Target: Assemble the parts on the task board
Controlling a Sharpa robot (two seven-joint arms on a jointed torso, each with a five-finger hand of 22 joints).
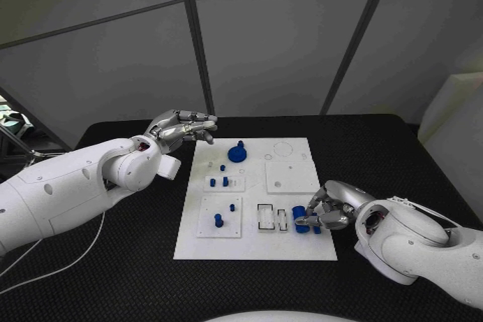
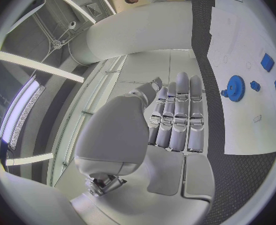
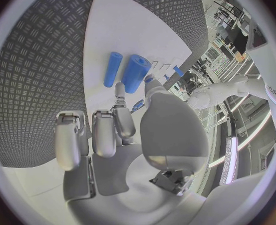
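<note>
A: State the condition of the task board [image 1: 292,249].

B: It is a white rectangular plate at the centre of the head view, flat on the black table [image 1: 121,266]. It carries several raised white square blocks with small blue parts standing in or on them. A blue gear [image 1: 236,154] sits near the plate's upper edge. Two blue cylinders [image 1: 300,217] lie side by side at the lower right of the plate; in the right wrist view one is thick [image 3: 135,73] and one thin [image 3: 112,69].

A: Right hand [image 1: 329,209]?

B: It is at the lower right of the head view, at the plate's right edge, with its fingers curled down at the cylinders. Whether it grips or touches either of them cannot be determined.

A: Left hand [image 1: 184,130]?

B: It is at the upper left of the head view, raised just off the plate's upper left corner. The left wrist view shows its fingers [image 2: 178,110] straight and side by side, holding nothing.

A: Any legible markings?

B: No readable writing or labels on the plate or parts.
</note>
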